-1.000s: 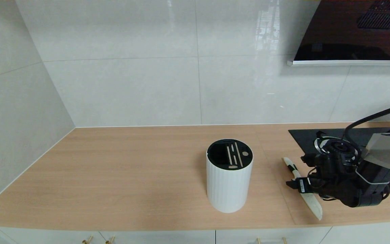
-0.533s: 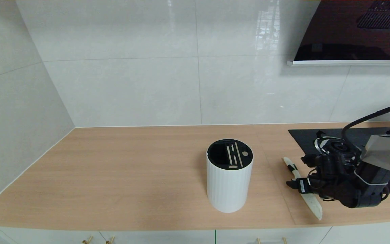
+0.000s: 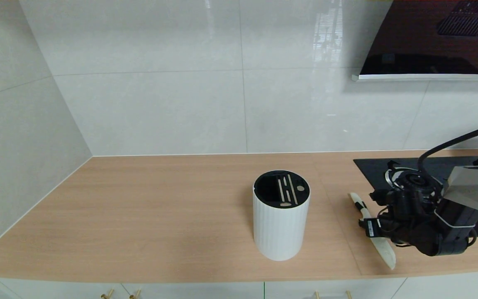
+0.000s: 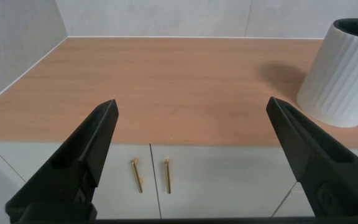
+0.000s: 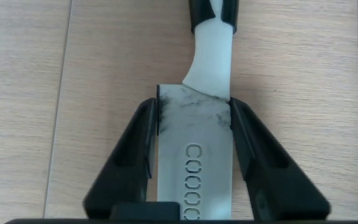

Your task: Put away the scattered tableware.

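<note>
Right claw (image 5: pixel 193 109) pinching the knife (image 5: pixel 197 143) across the wide part of its blade, one finger (image 5: pixel 132 155) against each flat edge, just short of the neck and the black band of the handle. In the head view the same claw (image 3: pixel 369 227) sits low over the worktop (image 3: pixel 160 216), with the knife (image 3: pixel 385 250) lying flat beneath it.

The knife's long axis runs nearly front to back with a slight slant. Its handle end points toward the wall, and its blade tip lies near the worktop's front edge, to the robot's right.

The black hob (image 3: pixel 367 166) lies just beyond and to the right of the claw.

The holder (image 3: pixel 280 224), a white ribbed cylinder standing upright with a black slotted top, is to the robot's left of the knife. Bare worktop separates the two. Judged from this layout, the coming move is a lift, a sideways carry leftward, and a turn of the blade downward into a slot. The right arm is much the nearer.

Left claw (image 4: pixel 191 106) is spread wide, held off the worktop's front edge above the cabinet doors (image 4: pixel 216 180). The holder (image 4: pixel 344 74) stands well apart from it.
</note>
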You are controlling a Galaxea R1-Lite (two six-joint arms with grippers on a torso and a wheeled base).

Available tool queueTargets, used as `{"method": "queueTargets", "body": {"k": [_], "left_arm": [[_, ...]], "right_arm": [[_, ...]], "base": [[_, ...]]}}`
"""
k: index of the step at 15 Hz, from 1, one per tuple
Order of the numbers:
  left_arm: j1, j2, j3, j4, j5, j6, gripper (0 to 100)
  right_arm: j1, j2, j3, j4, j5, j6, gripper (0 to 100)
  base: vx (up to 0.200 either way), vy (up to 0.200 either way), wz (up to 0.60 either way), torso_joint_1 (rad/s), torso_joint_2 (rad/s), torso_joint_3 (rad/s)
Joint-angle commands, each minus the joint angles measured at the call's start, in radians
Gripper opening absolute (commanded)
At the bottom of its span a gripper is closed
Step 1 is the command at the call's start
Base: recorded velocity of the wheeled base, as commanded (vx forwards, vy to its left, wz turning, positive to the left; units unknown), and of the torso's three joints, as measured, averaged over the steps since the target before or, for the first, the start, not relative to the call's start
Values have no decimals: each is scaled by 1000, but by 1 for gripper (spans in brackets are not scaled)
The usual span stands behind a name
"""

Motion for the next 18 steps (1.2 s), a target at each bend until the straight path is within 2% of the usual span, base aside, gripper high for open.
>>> {"method": "queueTargets", "body": {"k": [1, 6, 11, 12, 14, 15, 17, 18], "left_arm": [[0, 0, 0, 0, 0, 0, 100], [0, 0, 0, 0, -2, 6, 100], [0, 0, -28, 4, -20, 1, 100], [-5, 25, -113, 18, -77, 1, 100], [-20, 295, -325, 72, -269, 9, 100], [-20, 453, -416, 69, -309, 6, 100], [-23, 698, -569, 32, -312, 3, 100], [-43, 836, -637, -17, -313, 3, 100]], "right_arm": [[-1, 5, 1, -3, 0, 0, 0], [-1, -52, 30, -67, 0, 7, 0], [28, -359, 119, -72, -3, 6, 0], [58, -443, 136, -67, -4, 6, 0], [127, -575, 122, -21, -9, 6, 0], [176, -626, 94, 26, -10, 6, 0], [260, -689, 30, 115, -24, 7, 0], [297, -710, 25, 132, -33, 7, 0]], "base": [[0, 0, 0, 0, 0, 0], [0, 0, 0, 0, 0, 0], [0, 0, 0, 0, 0, 0], [0, 0, 0, 0, 0, 0], [0, 0, 0, 0, 0, 0], [0, 0, 0, 0, 0, 0], [0, 0, 0, 0, 0, 0], [0, 0, 0, 0, 0, 0]]}}
